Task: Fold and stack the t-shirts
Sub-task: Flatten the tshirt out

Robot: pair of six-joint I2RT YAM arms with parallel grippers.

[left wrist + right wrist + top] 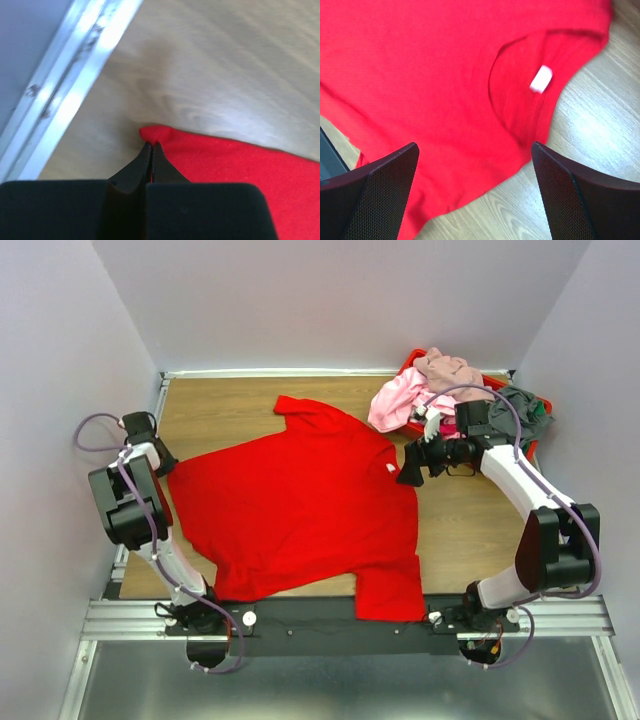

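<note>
Wooden tabletop (pixel 220 405) — bearing one red t-shirt (pixel 300 510) spread flat across the centre of the frame, a sleeve reaching the lower edge — and one red tray (pixel 412 360) at upper right.

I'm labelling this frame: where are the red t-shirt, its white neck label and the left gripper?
red t-shirt (pixel 300 510), top external view, middle of its body.
white neck label (pixel 541 79), right wrist view, label's centre.
left gripper (pixel 151 145), left wrist view, between its closed fingertips.

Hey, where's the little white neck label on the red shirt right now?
In the top view the white neck label sits in the collar of the red t-shirt, on the right side, just left of the open right gripper.
</note>
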